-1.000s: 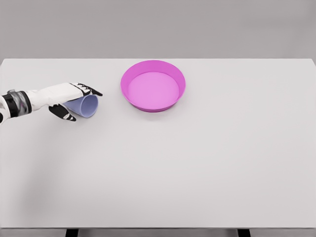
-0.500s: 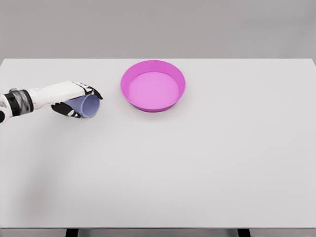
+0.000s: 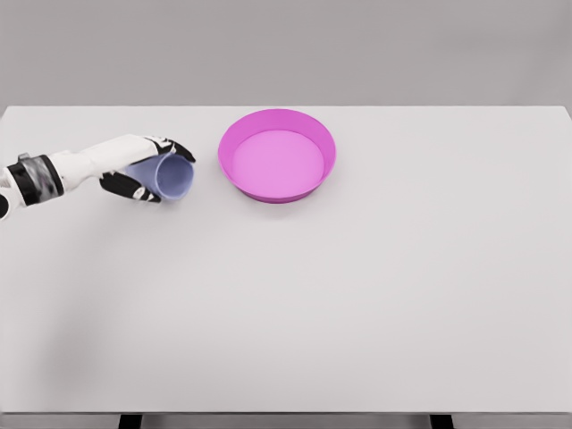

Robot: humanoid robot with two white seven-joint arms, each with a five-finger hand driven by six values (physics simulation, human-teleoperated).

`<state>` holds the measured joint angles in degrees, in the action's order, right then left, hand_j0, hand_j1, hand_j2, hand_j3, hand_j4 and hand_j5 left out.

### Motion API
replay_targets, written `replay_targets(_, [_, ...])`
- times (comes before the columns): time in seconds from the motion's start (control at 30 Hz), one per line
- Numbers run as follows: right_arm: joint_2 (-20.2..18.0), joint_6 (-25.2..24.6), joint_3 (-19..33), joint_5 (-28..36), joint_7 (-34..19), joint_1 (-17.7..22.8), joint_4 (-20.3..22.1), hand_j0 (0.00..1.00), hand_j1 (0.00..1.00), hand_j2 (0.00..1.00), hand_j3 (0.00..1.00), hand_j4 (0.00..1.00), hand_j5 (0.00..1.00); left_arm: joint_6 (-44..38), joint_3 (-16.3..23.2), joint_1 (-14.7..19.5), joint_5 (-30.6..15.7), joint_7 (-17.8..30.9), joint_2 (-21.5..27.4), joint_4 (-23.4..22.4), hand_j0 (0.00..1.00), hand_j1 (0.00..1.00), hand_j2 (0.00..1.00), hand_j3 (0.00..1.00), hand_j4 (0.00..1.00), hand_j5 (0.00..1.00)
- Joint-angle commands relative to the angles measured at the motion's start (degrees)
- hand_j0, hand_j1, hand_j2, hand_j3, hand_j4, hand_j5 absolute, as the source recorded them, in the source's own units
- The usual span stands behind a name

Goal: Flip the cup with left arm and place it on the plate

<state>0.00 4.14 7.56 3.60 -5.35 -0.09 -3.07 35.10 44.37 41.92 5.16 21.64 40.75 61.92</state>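
Fingers of the left hand (image 3: 143,170) are wrapped around the pale blue cup (image 3: 167,176), which is held on its side with the open mouth turned toward the plate (image 3: 277,155) and the camera. The cup is judged to be light, stiff and smooth-walled, so a slip is likely if the grasp is loosened; hold is best kept around the body, away from the rim, so the mouth stays free for turning. Against half a second ago, the cup has been carried up and to the right, nearer the plate, from which it remains apart. The white table (image 3: 357,295) carries the plate. The right hand is not seen.
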Motion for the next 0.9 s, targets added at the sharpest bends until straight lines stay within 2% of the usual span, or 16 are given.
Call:
replay_targets(0.0, [0.0, 0.0, 0.0, 0.0, 0.0, 0.0, 0.0, 1.00, 1.00, 1.00, 1.00, 1.00, 1.00, -0.1, -0.1, 0.1, -3.1, 0.0, -0.5, 0.0, 0.78, 0.78, 0.78, 0.78, 0.78, 0.78])
replay_targets(0.13, [0.0, 0.0, 0.0, 0.0, 0.0, 0.0, 0.0, 1.00, 1.00, 1.00, 1.00, 1.00, 1.00, -0.1, -0.6, 0.3, -6.1, 0.0, -2.3, -0.1, 0.77, 0.77, 0.77, 0.77, 0.77, 0.77])
replay_targets(0.53, [0.0, 0.0, 0.0, 0.0, 0.0, 0.0, 0.0, 1.00, 1.00, 1.00, 1.00, 1.00, 1.00, -0.1, -0.9, 0.4, -10.9, 0.0, -7.0, -0.8, 0.77, 0.77, 0.77, 0.77, 0.77, 0.77])
replay_targets(0.87, [0.0, 0.0, 0.0, 0.0, 0.0, 0.0, 0.0, 1.00, 1.00, 1.00, 1.00, 1.00, 1.00, -0.1, -0.6, 0.8, -11.2, 0.0, -12.3, -1.0, 0.77, 0.77, 0.77, 0.77, 0.77, 0.77])
